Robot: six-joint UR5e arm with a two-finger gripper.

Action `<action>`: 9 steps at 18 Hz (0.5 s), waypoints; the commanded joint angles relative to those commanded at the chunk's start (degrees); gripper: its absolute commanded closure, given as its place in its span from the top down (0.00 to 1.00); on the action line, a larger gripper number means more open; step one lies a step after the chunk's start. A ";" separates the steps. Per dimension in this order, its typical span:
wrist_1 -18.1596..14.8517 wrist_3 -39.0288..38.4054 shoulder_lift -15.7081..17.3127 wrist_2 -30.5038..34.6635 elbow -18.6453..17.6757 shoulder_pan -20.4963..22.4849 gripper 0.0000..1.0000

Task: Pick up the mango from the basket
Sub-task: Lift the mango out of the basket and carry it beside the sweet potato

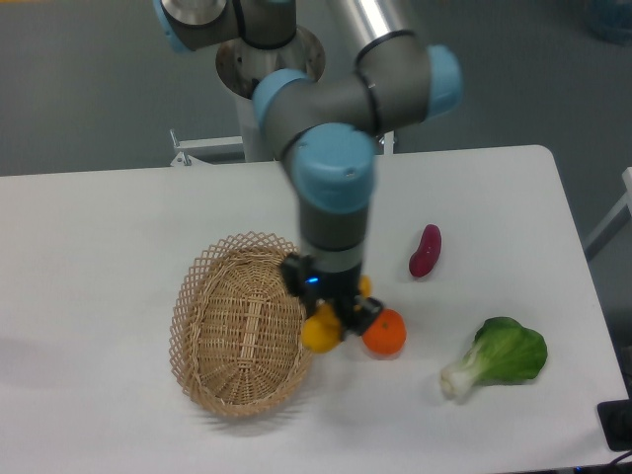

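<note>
The mango point(318, 334) is yellow-orange and lies crosswise in my gripper point(342, 316). Its lower end shows left of the fingers and a small tip shows at the upper right. The jaws are closed on its middle, which they hide. The mango is held over the right rim of the woven wicker basket point(212, 326), which lies tilted on the white table with nothing showing inside. I cannot tell how high the mango is above the table.
A round orange point(385, 334) sits on the table just right of the gripper, close to the mango. A purple-red oblong vegetable point(426, 251) lies further right and back. A green bok choy point(499, 355) lies at the front right. The arm's base stands at the table's back edge.
</note>
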 joint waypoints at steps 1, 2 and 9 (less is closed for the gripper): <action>-1.32 2.63 0.70 -0.35 0.09 1.49 0.46; -2.29 5.36 1.05 -0.44 0.44 2.99 0.46; -5.37 21.09 1.85 -1.06 0.88 10.55 0.46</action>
